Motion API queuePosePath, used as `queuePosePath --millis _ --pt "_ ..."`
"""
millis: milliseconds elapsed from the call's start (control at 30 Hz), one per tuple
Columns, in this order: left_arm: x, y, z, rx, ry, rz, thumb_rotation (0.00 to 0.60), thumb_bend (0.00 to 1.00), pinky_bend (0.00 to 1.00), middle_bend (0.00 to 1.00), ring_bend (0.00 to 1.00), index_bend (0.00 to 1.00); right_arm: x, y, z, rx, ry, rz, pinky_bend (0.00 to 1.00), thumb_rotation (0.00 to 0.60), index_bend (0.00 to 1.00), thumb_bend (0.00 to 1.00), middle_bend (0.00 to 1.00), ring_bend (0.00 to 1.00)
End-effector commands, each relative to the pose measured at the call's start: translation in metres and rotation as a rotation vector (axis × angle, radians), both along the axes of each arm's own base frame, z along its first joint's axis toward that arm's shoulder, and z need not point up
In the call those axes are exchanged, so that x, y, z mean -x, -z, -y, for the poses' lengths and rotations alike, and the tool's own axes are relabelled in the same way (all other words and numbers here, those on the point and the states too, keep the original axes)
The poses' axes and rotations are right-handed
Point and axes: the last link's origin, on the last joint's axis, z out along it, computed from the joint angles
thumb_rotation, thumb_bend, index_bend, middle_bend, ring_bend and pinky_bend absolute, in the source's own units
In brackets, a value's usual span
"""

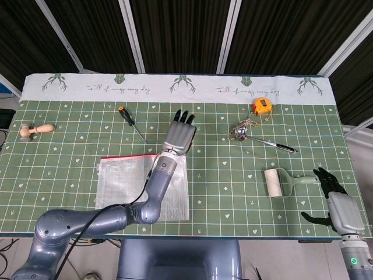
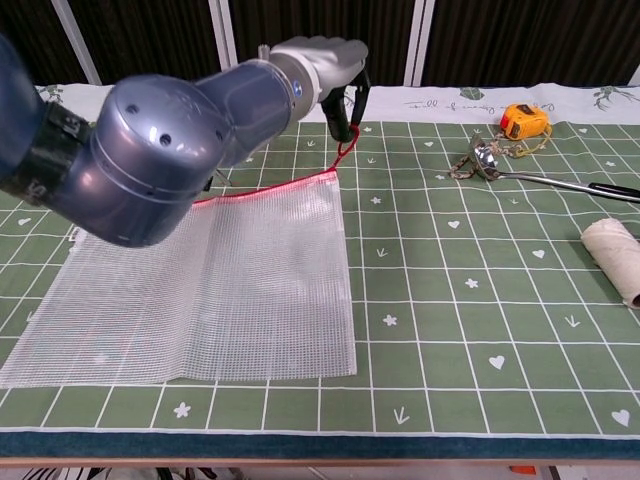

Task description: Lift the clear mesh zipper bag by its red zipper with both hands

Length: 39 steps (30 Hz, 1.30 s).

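The clear mesh zipper bag [image 2: 220, 290] lies on the green checked cloth, with its far right corner raised off the table. Its red zipper [image 2: 265, 187] runs along the far edge and slopes up toward that corner. My left hand [image 2: 325, 65] hangs above the corner and pinches the zipper's red pull loop [image 2: 345, 148], which dangles taut beneath the fingers. In the head view the left hand [image 1: 179, 133] sits just past the bag [image 1: 119, 186]. My right hand [image 1: 335, 201] is open above the table's front right corner, holding nothing; the chest view does not show it.
A screwdriver [image 1: 129, 119] lies behind the bag and a wooden stamp [image 1: 35, 129] at the far left. An orange tape measure [image 2: 522, 120], a metal strainer spoon [image 2: 485, 155] and a lint roller [image 2: 612, 245] occupy the right side.
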Motion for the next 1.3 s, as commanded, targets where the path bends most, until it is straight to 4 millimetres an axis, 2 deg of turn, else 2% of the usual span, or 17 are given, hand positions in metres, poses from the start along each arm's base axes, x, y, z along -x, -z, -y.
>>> queuePosePath --millis 33,200,400,567,800,1000,1300 --pt "-0.011 -0.011 -0.001 -0.01 0.014 0.013 0.6 0.39 0.0 0.15 0.0 0.61 -0.011 0.003 0.01 -0.009 -0.014 0.03 0.19 0.6 0.0 0.19 0.0 0.0" --pt "-0.028 -0.024 0.001 -0.009 0.047 0.032 0.6 0.4 0.0 0.15 0.0 0.61 -0.045 0.015 0.034 -0.043 0.016 0.197 0.19 0.6 0.02 0.23 0.0 0.0" --pt "-0.048 -0.033 0.005 -0.005 0.08 0.045 0.6 0.4 0.0 0.15 0.0 0.62 -0.081 0.026 0.059 -0.101 0.074 0.344 0.19 0.6 0.17 0.28 0.01 0.0" --pt "-0.06 -0.039 0.006 -0.004 0.097 0.061 0.6 0.4 0.0 0.15 0.0 0.62 -0.11 0.038 0.078 -0.146 0.13 0.462 0.2 0.6 0.3 0.3 0.07 0.0" --pt "-0.071 -0.044 0.009 0.005 0.123 0.077 0.6 0.4 0.0 0.15 0.0 0.62 -0.151 0.06 0.11 -0.19 0.22 0.595 0.21 0.6 0.34 0.32 0.1 0.0" --pt "-0.078 -0.047 0.014 0.021 0.128 0.095 0.6 0.4 0.0 0.15 0.0 0.62 -0.17 0.076 0.133 -0.172 0.29 0.654 0.21 0.6 0.37 0.34 0.11 0.0" --pt "-0.09 -0.044 0.021 0.043 0.137 0.112 0.6 0.4 0.0 0.14 0.0 0.62 -0.181 0.094 0.155 -0.147 0.391 0.692 0.21 0.6 0.41 0.37 0.13 0.0"
